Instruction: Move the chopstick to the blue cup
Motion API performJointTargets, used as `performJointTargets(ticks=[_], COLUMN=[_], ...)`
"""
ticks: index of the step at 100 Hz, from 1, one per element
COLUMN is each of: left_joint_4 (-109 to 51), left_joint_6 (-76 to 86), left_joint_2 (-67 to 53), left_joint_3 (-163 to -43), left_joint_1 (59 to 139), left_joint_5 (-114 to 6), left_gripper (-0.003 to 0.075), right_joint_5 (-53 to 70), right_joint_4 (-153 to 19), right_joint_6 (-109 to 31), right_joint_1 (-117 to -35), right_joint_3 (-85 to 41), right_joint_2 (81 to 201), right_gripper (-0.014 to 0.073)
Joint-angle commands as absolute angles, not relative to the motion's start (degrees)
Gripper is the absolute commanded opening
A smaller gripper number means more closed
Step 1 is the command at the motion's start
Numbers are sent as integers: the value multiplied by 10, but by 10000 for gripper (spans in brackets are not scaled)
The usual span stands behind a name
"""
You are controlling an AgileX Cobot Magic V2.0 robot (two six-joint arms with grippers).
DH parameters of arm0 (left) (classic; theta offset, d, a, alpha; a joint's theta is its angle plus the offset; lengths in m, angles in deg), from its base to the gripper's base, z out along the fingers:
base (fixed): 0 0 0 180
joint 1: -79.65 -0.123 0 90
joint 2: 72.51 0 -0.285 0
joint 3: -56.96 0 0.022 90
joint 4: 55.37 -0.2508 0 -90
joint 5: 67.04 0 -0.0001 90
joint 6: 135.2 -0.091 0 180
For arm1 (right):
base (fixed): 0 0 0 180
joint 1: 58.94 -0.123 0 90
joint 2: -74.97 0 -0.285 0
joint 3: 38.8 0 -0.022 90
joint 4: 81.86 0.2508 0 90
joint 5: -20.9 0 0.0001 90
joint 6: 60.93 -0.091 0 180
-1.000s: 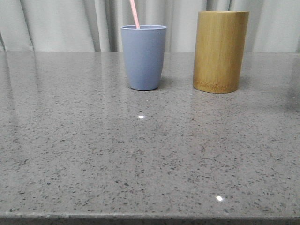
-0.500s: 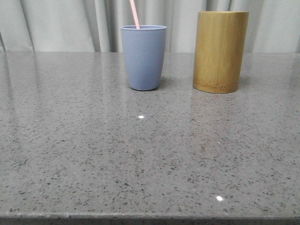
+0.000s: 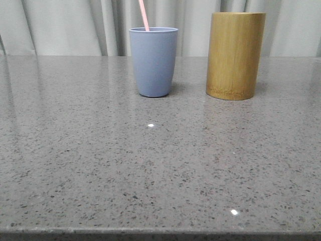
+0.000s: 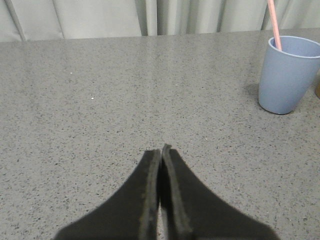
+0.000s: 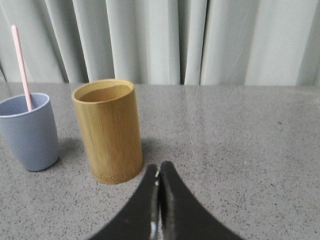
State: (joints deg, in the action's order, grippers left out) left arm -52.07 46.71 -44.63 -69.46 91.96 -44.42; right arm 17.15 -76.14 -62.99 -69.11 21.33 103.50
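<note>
Near field: the grey speckled table [image 3: 150, 175] carries nothing across its front half. Left gripper [image 4: 162, 150], seen from its wrist camera: both black fingers pressed together with no gap, holding nothing, poised above bare tabletop well apart from the cups. Right gripper [image 5: 159, 170], seen from its wrist camera: fingers likewise closed against each other and empty, just short of the bamboo holder [image 3: 235, 55]. Far field: the blue cup [image 3: 153, 61] stands upright left of the taller bamboo holder, the two apart. The chopstick [image 3: 144, 15] stands inside the blue cup, leaning slightly left, its upper part rising above the rim. Pale curtains [image 3: 65, 27] hang behind the table.
</note>
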Motion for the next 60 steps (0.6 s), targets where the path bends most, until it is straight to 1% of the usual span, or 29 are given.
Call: performJointTargets(ticks=[1, 32, 60], left_joint_4=[-530, -558, -560], left_joint_6=[472, 472, 472], left_joint_2=[-465, -549, -562], left_joint_3=[-692, -650, -647], left_joint_1=[918, 918, 918], left_joint_5=[-503, -506, -505], left_gripper=[-19, -19, -19], right_joint_5=[254, 290, 290], right_joint_4=[-763, -763, -763], right_joint_6=[-628, -628, -628], right_joint_1=[-688, -688, -688], right_joint_3=[221, 270, 270], right_joint_2=[1012, 962, 961], right_gripper=[-104, -104, -104])
